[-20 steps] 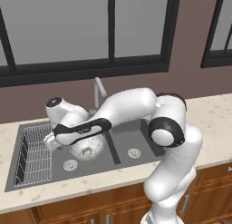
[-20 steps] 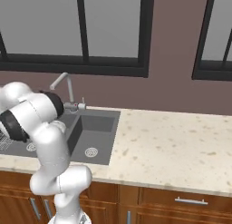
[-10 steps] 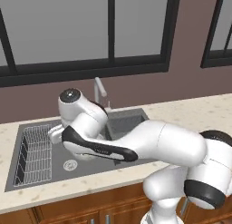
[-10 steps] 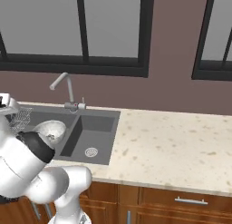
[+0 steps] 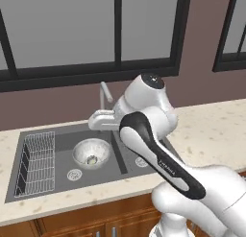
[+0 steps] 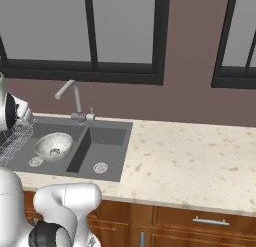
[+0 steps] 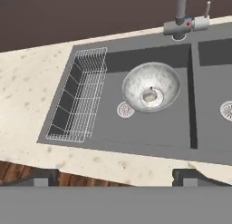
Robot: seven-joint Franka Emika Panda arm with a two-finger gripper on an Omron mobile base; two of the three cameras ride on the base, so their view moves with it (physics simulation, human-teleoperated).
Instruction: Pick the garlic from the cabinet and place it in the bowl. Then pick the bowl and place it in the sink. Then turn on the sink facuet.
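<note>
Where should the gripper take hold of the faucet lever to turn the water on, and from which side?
Grip the short upright lever near its top, beside the sink faucet base. It stands clear of the spout, so coming from above, with one finger on each side, looks best. The gripper is open and away from it, over the counter's front edge.

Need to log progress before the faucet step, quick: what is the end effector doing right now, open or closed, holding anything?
End effector: open, holding nothing; the bowl sits in the sink below it.
</note>
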